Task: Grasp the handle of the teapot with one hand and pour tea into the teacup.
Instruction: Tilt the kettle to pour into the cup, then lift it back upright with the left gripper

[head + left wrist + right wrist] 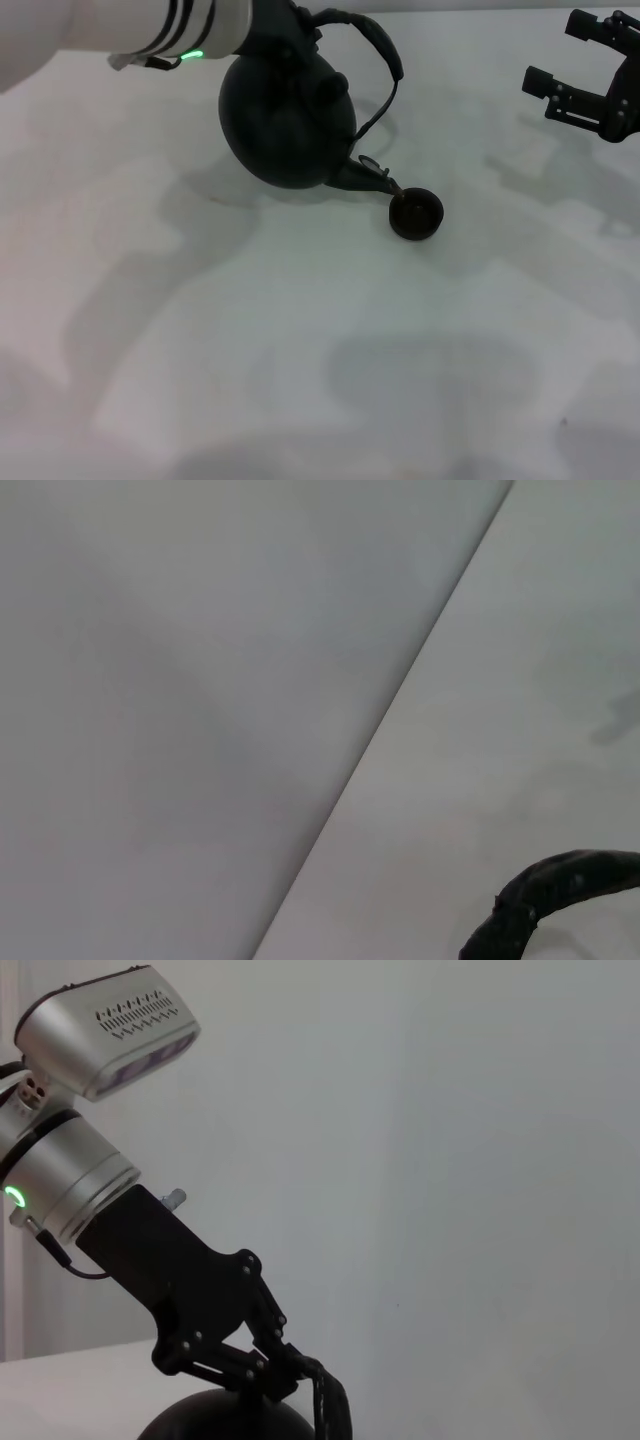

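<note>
You could not see the left gripper fingertips; the handle hid them. The teapot blocked its own far side, and the teacup contents stayed too dark to tell.

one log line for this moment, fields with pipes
phase: pouring | left gripper: shut on handle | teapot: tilted, spout over teacup | right gripper: open, idle at far right
</note>
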Action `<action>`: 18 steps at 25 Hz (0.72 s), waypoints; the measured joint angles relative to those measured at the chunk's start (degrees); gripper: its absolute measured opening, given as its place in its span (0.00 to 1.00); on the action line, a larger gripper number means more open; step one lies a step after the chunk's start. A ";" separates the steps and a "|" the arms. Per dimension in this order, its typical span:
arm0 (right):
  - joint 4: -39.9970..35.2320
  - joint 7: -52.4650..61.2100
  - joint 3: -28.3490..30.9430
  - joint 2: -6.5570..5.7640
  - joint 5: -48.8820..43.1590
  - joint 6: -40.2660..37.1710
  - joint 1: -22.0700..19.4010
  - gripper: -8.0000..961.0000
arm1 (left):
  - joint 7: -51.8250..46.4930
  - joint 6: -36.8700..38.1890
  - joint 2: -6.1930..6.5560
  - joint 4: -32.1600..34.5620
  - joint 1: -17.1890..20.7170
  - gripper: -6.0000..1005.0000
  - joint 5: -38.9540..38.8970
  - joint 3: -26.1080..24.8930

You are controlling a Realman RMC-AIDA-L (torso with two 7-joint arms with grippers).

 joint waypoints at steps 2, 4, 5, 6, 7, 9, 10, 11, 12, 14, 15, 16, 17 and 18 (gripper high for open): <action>0.00 0.00 0.00 0.00 0.02 0.00 0.04 0.89 | -0.67 0.04 -0.03 -0.09 -0.48 0.15 0.89 0.47; 0.00 -0.04 0.00 0.00 0.01 -0.03 0.10 0.89 | -1.37 0.08 -0.04 -0.25 -0.98 0.15 1.66 0.85; -0.01 -0.06 0.00 0.00 -0.03 -0.06 0.11 0.89 | -1.56 0.08 -0.05 -0.28 -1.16 0.15 1.78 1.11; -0.03 -0.08 0.00 0.00 -0.07 -0.12 0.13 0.89 | -1.69 0.08 -0.05 -0.30 -1.31 0.15 1.83 1.29; -0.05 -0.09 0.00 0.00 -0.09 -0.16 0.13 0.89 | -1.75 0.08 -0.05 -0.30 -1.49 0.15 1.84 1.45; -0.07 -0.12 0.00 0.00 -0.10 -0.21 0.13 0.89 | -1.83 0.09 -0.05 -0.32 -1.87 0.15 1.85 1.74; -0.07 -0.14 0.00 0.00 -0.10 -0.23 0.12 0.89 | -1.83 0.08 -0.05 -0.34 -2.05 0.15 1.86 1.89; -0.08 -0.17 0.00 0.00 -0.09 -0.26 0.11 0.89 | -1.84 0.09 -0.05 -0.37 -2.20 0.15 1.88 2.07; -0.08 -0.19 0.00 0.00 -0.09 -0.27 0.11 0.89 | -1.84 0.09 -0.05 -0.39 -2.30 0.15 1.89 2.23; -0.08 -0.22 0.00 0.00 -0.09 -0.29 0.10 0.89 | -1.85 0.09 -0.05 -0.44 -2.59 0.15 1.94 2.65; -0.08 -0.23 0.00 0.00 -0.10 -0.30 0.09 0.89 | -1.87 0.08 -0.05 -0.46 -2.73 0.15 1.95 2.80; -0.08 -0.24 0.00 0.00 -0.10 -0.31 0.09 0.89 | -1.88 0.12 -0.05 -0.48 -2.92 0.15 1.96 3.01; -0.08 -0.24 0.00 0.00 -0.10 -0.32 0.09 0.89 | -1.91 0.31 -0.06 -0.51 -3.10 0.15 1.96 3.13; -0.08 -0.24 0.00 0.00 -0.11 -0.33 0.09 0.89 | -1.92 0.60 -0.06 -0.55 -3.33 0.15 1.97 3.24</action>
